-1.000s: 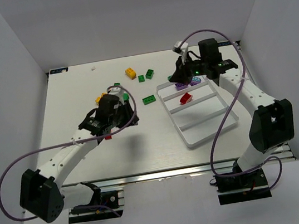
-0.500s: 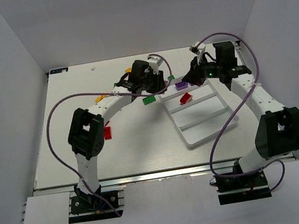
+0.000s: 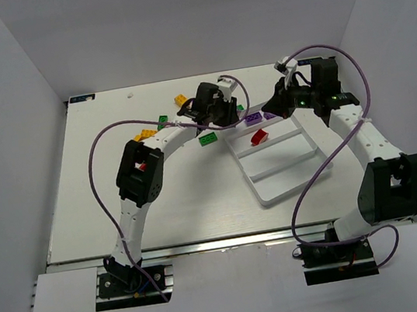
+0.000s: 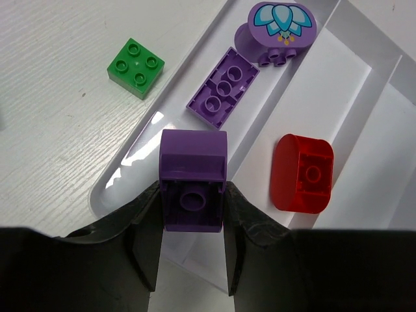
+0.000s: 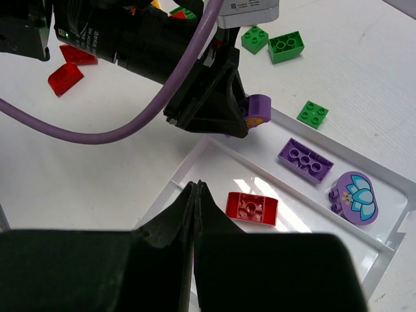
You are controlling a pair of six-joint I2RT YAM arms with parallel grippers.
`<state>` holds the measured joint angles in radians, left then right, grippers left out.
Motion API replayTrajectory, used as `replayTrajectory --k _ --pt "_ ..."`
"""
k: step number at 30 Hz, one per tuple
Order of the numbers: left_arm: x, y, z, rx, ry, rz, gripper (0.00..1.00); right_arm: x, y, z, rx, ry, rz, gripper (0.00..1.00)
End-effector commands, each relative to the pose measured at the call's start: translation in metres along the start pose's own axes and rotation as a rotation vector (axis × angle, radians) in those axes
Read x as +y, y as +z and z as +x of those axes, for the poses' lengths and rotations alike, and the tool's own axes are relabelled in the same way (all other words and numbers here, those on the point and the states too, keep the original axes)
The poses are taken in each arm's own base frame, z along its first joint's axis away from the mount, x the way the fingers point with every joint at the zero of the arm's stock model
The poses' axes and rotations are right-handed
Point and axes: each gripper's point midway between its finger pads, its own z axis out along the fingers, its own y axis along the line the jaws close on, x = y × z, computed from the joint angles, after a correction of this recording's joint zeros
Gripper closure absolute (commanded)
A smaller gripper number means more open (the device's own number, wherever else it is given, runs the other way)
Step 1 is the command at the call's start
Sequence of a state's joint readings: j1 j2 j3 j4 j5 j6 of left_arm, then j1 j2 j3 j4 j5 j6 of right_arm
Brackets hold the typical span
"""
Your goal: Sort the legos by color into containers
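- Left gripper [image 4: 192,218] is closed narrowly on a purple brick [image 4: 193,175], over the white tray's [image 4: 351,91] outer compartment.
- Ahead of it in that compartment lie a purple plate [image 4: 223,86] and a flower-topped piece [image 4: 279,26]; a red brick [image 4: 303,174] lies to its right.
- Right gripper [image 5: 195,194] has its fingers pressed together, holding nothing.

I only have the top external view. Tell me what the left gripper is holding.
Observer: In the left wrist view, the left gripper is shut on a purple brick, clamped between its two fingers.
Operator: Give me the compartment below it.
Observer: The brick appears to hang over the near end of the outermost compartment of the tray. That compartment already holds a flat purple plate and a purple flower-topped piece.
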<state>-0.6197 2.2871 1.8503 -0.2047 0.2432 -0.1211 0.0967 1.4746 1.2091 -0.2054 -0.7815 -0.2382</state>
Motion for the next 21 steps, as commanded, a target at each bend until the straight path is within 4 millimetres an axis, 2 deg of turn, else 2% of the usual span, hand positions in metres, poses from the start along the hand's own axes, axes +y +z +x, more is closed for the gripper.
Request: replayTrajectory --k 1,10,11,14,21 --pt "-0.007 -0.007 -0.040 -0.100 0.049 0.000 0.89 0.001 -0.001 -0.010 -0.037 -0.028 -0.020 1.00" --pt "-0.005 0.004 -0.024 -0.065 0.033 -0.017 0.72 -0.003 0.002 -0.006 -0.029 -0.017 -0.019 0.92" --pt "-0.004 0.005 -0.023 -0.063 0.032 -0.025 0.67 -0.003 0.002 -0.007 -0.030 -0.020 -0.017 0.90" --pt "0.000 0.006 -0.023 -0.064 0.028 -0.053 0.56 -0.004 0.002 -0.007 -0.029 -0.019 -0.016 0.88" --pt "0.007 0.003 -0.031 -0.087 0.022 -0.100 0.38 -0.005 0.002 -0.008 -0.029 -0.021 -0.014 0.84"
